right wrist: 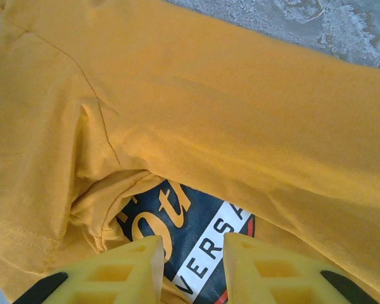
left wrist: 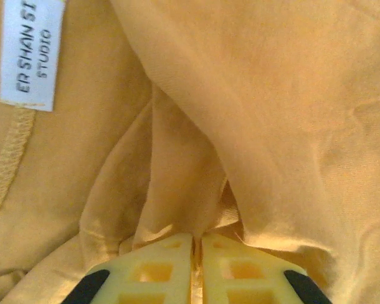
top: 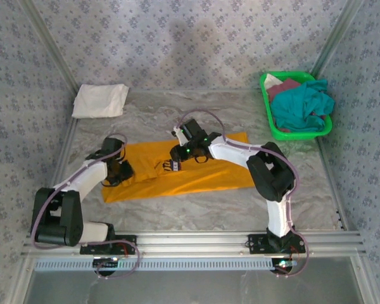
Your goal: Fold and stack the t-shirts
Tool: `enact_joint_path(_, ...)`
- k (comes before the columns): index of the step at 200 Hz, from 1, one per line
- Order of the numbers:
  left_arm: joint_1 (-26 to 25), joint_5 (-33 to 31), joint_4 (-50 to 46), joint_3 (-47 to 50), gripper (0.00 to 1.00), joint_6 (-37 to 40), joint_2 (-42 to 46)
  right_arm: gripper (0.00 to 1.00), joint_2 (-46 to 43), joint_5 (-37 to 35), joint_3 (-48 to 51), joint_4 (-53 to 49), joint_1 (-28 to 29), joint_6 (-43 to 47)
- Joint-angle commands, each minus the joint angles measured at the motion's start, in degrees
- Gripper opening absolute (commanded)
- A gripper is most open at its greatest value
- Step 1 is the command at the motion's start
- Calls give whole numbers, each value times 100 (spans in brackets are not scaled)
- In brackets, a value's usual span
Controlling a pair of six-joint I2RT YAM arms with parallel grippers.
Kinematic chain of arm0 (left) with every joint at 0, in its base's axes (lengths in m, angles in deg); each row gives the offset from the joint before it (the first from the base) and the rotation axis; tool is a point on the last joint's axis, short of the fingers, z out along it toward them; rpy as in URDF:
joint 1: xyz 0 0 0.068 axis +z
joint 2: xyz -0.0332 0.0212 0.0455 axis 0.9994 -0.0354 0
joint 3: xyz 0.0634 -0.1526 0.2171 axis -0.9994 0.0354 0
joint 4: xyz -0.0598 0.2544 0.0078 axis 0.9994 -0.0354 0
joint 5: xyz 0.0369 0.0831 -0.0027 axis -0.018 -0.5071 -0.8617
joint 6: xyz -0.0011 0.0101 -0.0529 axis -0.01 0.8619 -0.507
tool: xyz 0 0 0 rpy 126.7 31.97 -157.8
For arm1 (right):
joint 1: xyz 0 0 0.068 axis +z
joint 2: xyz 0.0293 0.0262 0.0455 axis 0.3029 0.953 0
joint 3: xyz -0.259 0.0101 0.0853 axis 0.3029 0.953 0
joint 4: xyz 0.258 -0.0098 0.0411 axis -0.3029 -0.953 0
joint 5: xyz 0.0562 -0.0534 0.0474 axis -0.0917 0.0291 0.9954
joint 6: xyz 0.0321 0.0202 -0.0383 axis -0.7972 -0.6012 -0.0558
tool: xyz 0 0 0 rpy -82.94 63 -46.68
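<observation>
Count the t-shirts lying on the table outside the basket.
2: the mustard-orange t-shirt spread mid-table, and the white t-shirt folded at the far-left corner. The green basket holds teal cloth and maroon cloth; more may be buried there.

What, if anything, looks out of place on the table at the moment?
The mustard t-shirt lies askew, with cloth bunched at the left gripper. A teal shirt spills over the green basket's rim.

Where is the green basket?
In the top view, the green basket sits at the far right corner of the table, holding a teal shirt, beyond the orange t-shirt.
</observation>
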Motion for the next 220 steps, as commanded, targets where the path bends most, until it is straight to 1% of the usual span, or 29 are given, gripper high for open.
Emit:
enact_joint_path(1, 153, -133, -368, -235, 8, 17, 124, 32, 166, -29, -179, -96, -75, 0)
enact_joint_path(2, 154, -129, -370, -236, 7, 24, 125, 32, 166, -31, -176, -94, -78, -1)
enact_joint_path(5, 155, -133, -373, -228, 0, 41, 126, 32, 166, -33, -174, -87, -84, -2)
enact_joint_path(16, 170, -169, -373, -180, 0, 33, 134, 32, 175, -34, -160, -59, -98, -3)
enact_joint_path(41, 208, -22, -368, -211, 0, 95, 58, 32, 193, 10, -177, -50, -123, 0)
enact_joint_path(57, 225, -159, -469, -222, 0, -25, 93, 32, 206, 24, -181, -67, -133, 2)
enact_joint_path(71, 280, -278, -517, -175, 0, -100, 309, 32, 197, 16, -182, -91, -143, 15)
enact_joint_path(80, 423, -238, -461, -88, 0, -204, 453, 32, 176, 9, -149, -69, -152, 7)
enact_joint_path(96, 746, 136, -358, 42, 0, -267, 605, 32, 166, 7, -128, -60, -170, 11)
enact_joint_path(113, 943, 145, -481, 104, 0, -256, 655, 32, 151, -24, -113, -75, -180, 7)
enact_joint_path(125, 1133, 275, -505, 167, 9, -182, 583, 32, 133, -21, -87, -45, -188, -2)
enact_joint_path(143, 1206, 450, -491, 249, 11, -107, 352, 32, 131, -1, -76, -21, -197, 7)
enact_joint_path(150, 1208, 553, -435, 293, 14, -81, 267, 32, 131, 2, -84, -25, -196, 6)
enact_joint_path(159, 1202, 631, -407, 339, 21, -73, 162, 32, 122, -13, -84, -21, -201, 6)
enact_joint_path(169, 1209, 642, -443, 353, 25, -67, 130, 32, 107, -15, -109, -53, -203, 23)
enact_joint_path(194, 1209, 573, -670, 143, 26, -91, 467, 33, 14, -22, -120, -82, -225, 54)
enact_joint_path(209, 1209, 631, -720, -50, 30, -129, 794, 33, -57, 28, -177, -105, -202, 116)
enact_joint_path(220, 1209, 624, -753, -241, 28, -150, 960, 32, -86, 143, -294, -180, -124, 251)
